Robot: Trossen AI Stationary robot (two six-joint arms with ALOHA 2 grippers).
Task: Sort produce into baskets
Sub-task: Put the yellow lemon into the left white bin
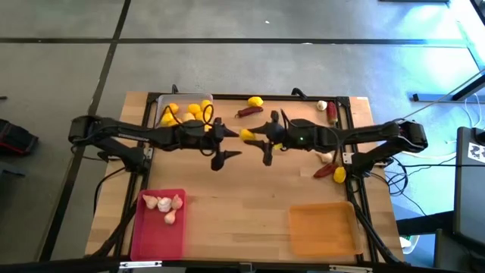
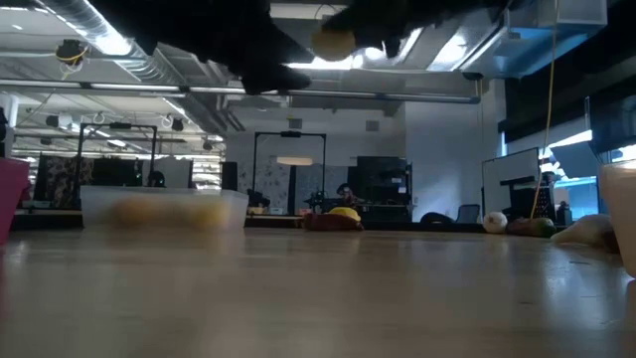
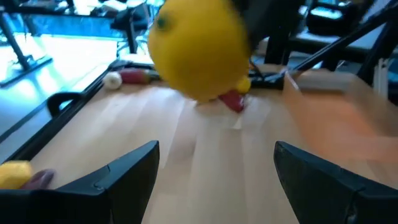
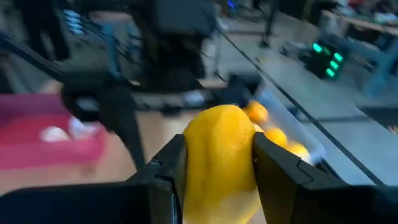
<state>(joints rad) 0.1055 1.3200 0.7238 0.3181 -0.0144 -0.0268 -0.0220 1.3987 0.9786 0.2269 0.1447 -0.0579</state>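
Observation:
My right gripper (image 1: 255, 136) is shut on a yellow lemon (image 4: 221, 158) high over the table's middle; the lemon also shows in the low view (image 2: 335, 42). My left gripper (image 3: 214, 180) stands open and empty, facing it from the left, with that lemon (image 3: 196, 50) close ahead of its fingers. The clear basket (image 1: 162, 102) at the far left holds several lemons. The pink basket (image 1: 159, 235) at the near left holds garlic bulbs (image 1: 165, 205). The orange basket (image 1: 323, 227) sits at the near right. My right gripper pinches the lemon's two opposite sides (image 4: 191, 155) between its two fingers. The fingers (image 4: 277, 171) lie about level and come from the table's right side. The lemon is lifted clear, well above the tabletop.
Loose produce lies along the far and right parts of the table: a lemon (image 1: 255, 101), a chili (image 1: 248, 111), a garlic bulb (image 1: 322, 105), another chili (image 1: 332, 114), then garlic (image 1: 326, 157), a chili (image 1: 323, 171) and a lemon (image 1: 339, 175).

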